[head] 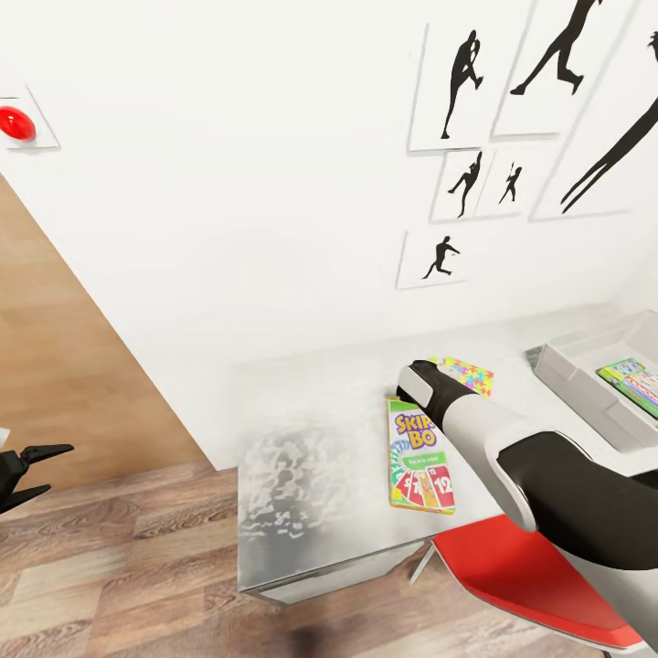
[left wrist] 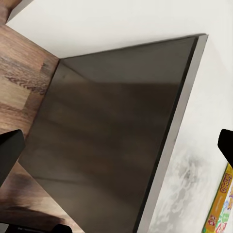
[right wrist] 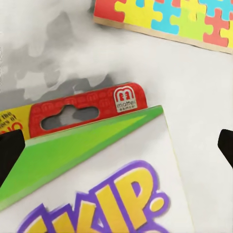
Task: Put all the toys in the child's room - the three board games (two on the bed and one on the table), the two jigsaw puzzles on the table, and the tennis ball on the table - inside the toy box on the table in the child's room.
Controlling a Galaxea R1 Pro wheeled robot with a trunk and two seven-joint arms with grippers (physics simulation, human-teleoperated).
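At the centre of the head view, the right gripper hangs over the top end of the flat red, green and white "SKIP-BO" card box, which lies on the pale grey-white desk. The right wrist view shows its dark fingertips spread wide, one at each side edge of that frame, with the box's red hang-tab between them and nothing pinched.

The step in hand looks like picking this box up. To do it well, I would bring the fingers down astride the box's narrow width and close on its long edges, since a thin flat box offers little else to catch. It should then lift level before swinging to the shallow light grey toy box at the right edge, where a green-edged colourful game box already lies.

The wrist view shows the thin jigsaw-patterned puzzle close beyond the tab but apart from it; from the head the arm partly covers that puzzle.

The left gripper sits low at the left edge over wood floor, its fingers parted and empty. Its wrist camera shows the desk's dark side panel.
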